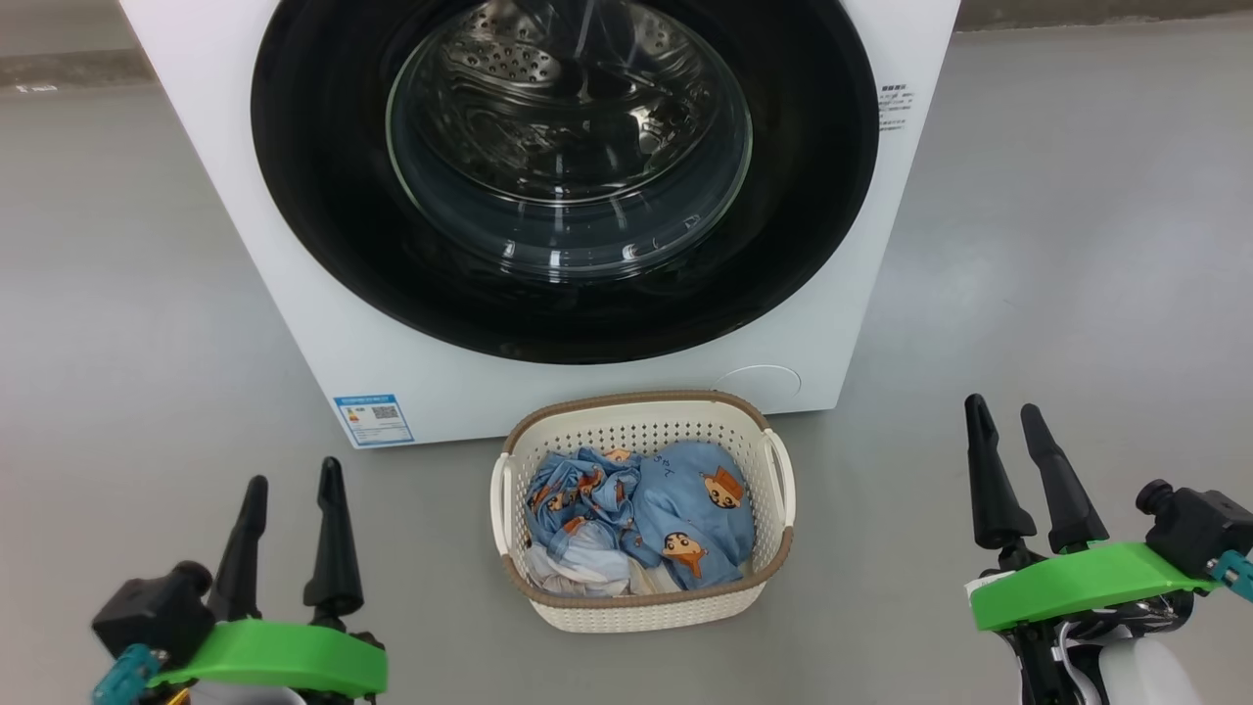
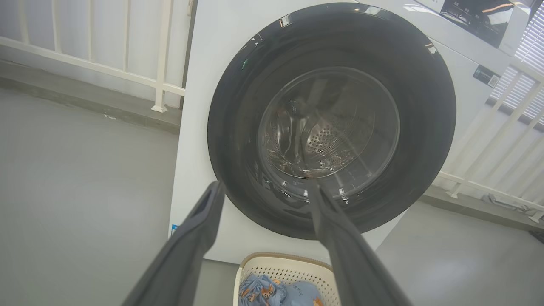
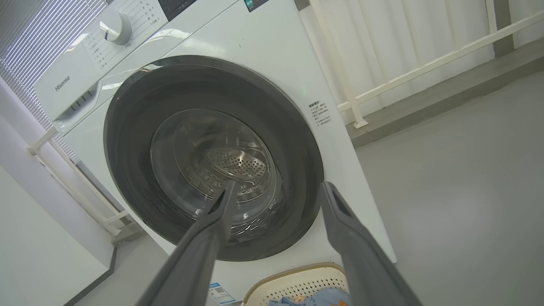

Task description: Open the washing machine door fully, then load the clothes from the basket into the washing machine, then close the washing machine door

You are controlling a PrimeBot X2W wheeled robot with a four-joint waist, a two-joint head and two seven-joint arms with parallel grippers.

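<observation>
You are facing one washing machine [image 1: 392, 382], and its brand name [image 3: 62, 83] is reading "Hisense" in grey letters on the white top panel, beside one round dial [image 3: 114, 26]. A blue sticker [image 1: 372, 419] with a square code is showing on the near left corner of the front; its print is too small to read. A white label [image 1: 893, 106] with dark lines of text is sitting on the right of the front, also too small to read.

The single round door [image 1: 568, 147] is lying shut against the front, its black rim ringing the clear window, and the steel drum [image 3: 240, 161] is showing through the glass.

One cream basket [image 1: 646, 609] is standing on the grey floor [image 1: 147, 294] just near of the machine, right of the sticker, with two white handles [image 1: 783, 480], one on each side. It is holding the clothes [image 1: 646, 519]: crumpled light blue fabric printed with several orange-brown cartoon faces, and some pale white cloth tucked in at the near left corner.

Your left fingers [image 1: 331, 539] are hanging spread and empty at the near left, well apart from the basket. Your right fingers [image 1: 987, 480] are hanging spread and empty at the near right. Each side is showing two dark fingers.
</observation>
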